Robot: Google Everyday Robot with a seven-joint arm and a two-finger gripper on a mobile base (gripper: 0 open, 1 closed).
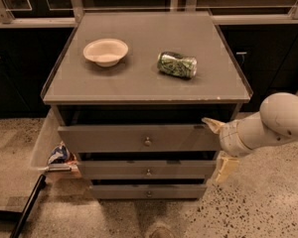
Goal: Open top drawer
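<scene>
We judge the top drawer (109, 139) rigid and moderately heavy, best pulled by its small, slippery knob (148, 142); the gripper (216, 148), fingers spread and empty, sits at its right end.

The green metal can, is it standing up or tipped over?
Tipped over. The green metal can lies on its side on the grey cabinet top. The gripper is right of the grey top drawer.
</scene>
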